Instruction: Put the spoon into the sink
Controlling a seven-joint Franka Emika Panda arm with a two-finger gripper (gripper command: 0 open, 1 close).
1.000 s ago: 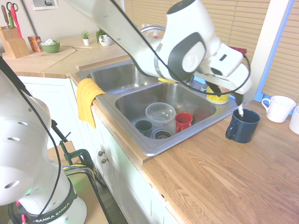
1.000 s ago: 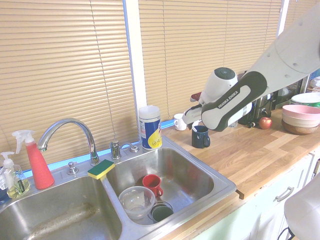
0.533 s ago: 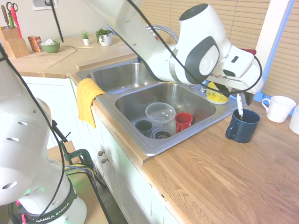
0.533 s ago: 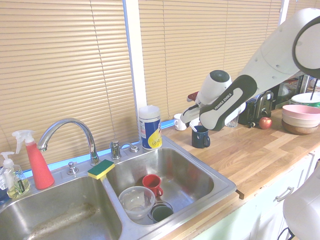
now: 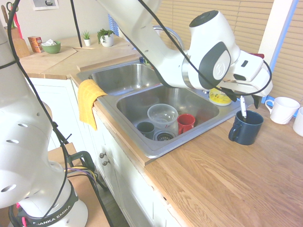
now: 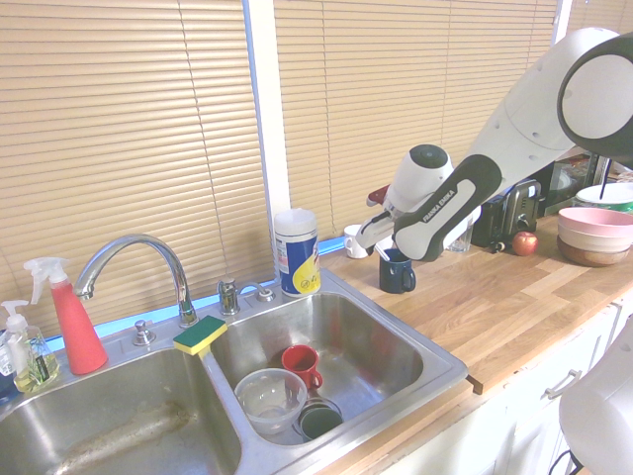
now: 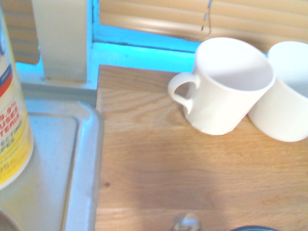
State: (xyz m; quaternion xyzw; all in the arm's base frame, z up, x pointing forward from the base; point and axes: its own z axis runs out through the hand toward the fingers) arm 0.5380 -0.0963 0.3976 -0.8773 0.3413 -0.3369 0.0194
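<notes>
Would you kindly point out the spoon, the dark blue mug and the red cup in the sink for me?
spoon [image 5: 243, 106], first exterior view, on its pale handle.
dark blue mug [image 5: 247, 131], first exterior view, on its outer wall.
red cup [image 5: 186, 122], first exterior view, on its side.

Two exterior cameras face the sink [image 5: 156, 101] from different angles; wrist camera sits close above the counter [image 7: 159, 163].

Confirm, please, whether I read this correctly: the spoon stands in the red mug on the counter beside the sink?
Not quite: the mug is dark blue, not red. The first exterior view shows the spoon standing in the dark blue mug on the counter beside the sink.
</notes>
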